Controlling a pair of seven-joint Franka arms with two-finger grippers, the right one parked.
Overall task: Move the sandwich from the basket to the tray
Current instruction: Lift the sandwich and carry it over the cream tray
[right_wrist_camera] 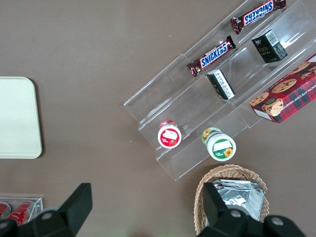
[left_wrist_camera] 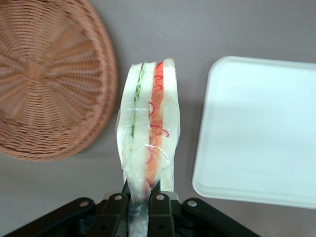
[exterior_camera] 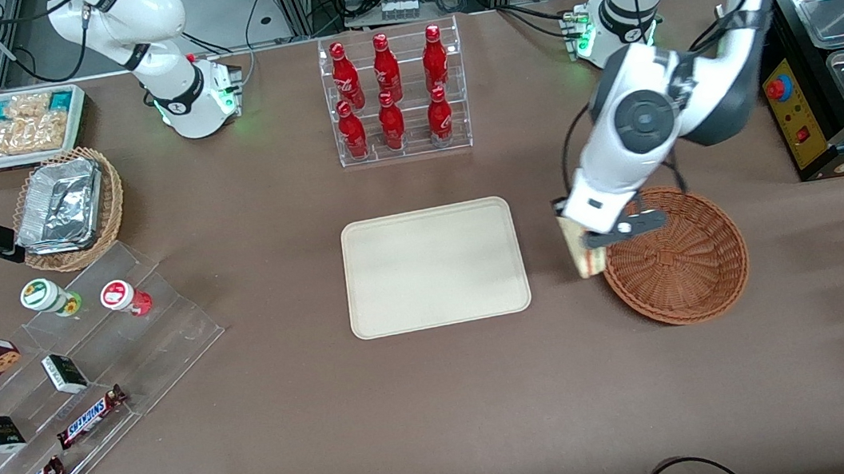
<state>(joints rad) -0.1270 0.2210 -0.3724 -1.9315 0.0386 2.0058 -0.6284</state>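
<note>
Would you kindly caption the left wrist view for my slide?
Gripper shut on wrapped sandwich, held above the table between basket and tray.

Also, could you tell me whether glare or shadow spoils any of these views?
Wrist view: the tray is washed out to near white, while the gripper shut on the wrapped sandwich stays clear. Front view: the basket throws only a soft shadow on the table.
</note>
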